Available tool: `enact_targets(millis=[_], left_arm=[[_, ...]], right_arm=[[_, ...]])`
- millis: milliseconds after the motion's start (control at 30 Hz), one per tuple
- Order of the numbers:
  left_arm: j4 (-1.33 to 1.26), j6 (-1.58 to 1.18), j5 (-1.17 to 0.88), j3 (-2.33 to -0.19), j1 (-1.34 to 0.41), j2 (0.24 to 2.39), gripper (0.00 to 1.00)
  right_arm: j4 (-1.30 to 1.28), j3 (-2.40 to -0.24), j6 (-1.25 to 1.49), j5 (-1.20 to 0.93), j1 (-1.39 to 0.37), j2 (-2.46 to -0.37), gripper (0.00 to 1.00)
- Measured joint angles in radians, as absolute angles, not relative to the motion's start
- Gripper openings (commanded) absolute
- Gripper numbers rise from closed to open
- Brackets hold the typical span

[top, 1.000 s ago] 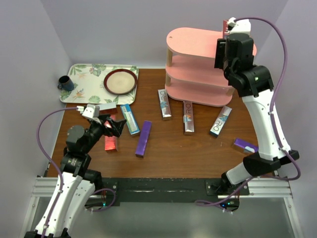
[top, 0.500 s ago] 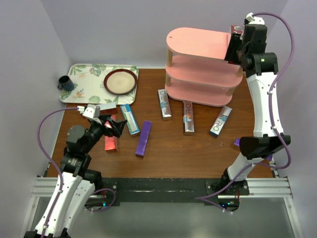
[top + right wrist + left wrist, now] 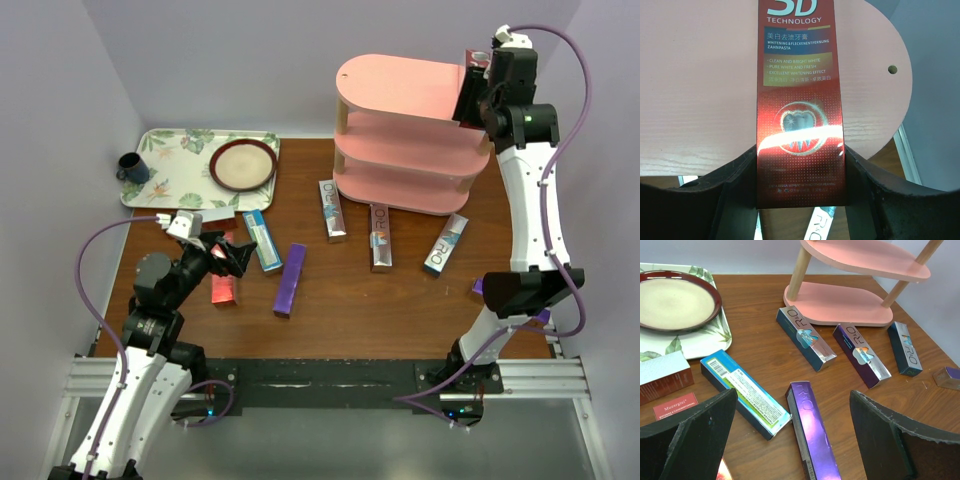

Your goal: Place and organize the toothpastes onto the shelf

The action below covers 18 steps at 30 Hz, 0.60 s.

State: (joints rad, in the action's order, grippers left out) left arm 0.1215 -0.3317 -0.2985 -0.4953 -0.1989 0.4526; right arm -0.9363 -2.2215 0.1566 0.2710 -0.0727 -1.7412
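The pink shelf (image 3: 400,88) stands at the back right of the table. My right gripper (image 3: 472,92) is shut on a red "3D" toothpaste carton (image 3: 800,100), held over the right end of the top board (image 3: 695,90); its fingers (image 3: 742,172) press both long sides. My left gripper (image 3: 228,257) hangs open well above the table's left side. In the left wrist view a purple carton (image 3: 810,432) lies between its fingers (image 3: 700,425) and a teal-blue carton (image 3: 745,392) just left of it. Three more cartons (image 3: 332,210) (image 3: 380,237) (image 3: 446,244) lie in front of the shelf.
A floral tray (image 3: 170,150) at the back left holds a brown-rimmed plate (image 3: 243,164) and a dark cup (image 3: 131,167). A red carton (image 3: 224,287) lies under my left gripper and a purple one (image 3: 497,292) near my right arm's base. Walls close in on three sides.
My right arm swung right and back, carrying the red carton to the right end of the shelf's top board; it has barely moved in the last half second. The left arm is still.
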Motion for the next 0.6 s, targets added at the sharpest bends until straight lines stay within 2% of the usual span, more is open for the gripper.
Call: enact_targets(millis=[400,600], left_arm=[[0.121,-0.332,-0.300,-0.495,-0.199,0.453,1.00],[0.121,-0.332,-0.300,-0.495,-0.199,0.452,1.00]], right_arm=[[-0.937,-2.182,0.163,0.329,-0.073,-1.700,0.40],[-0.931,-2.156,0.176,0.326,-0.073,-1.690,0.53]])
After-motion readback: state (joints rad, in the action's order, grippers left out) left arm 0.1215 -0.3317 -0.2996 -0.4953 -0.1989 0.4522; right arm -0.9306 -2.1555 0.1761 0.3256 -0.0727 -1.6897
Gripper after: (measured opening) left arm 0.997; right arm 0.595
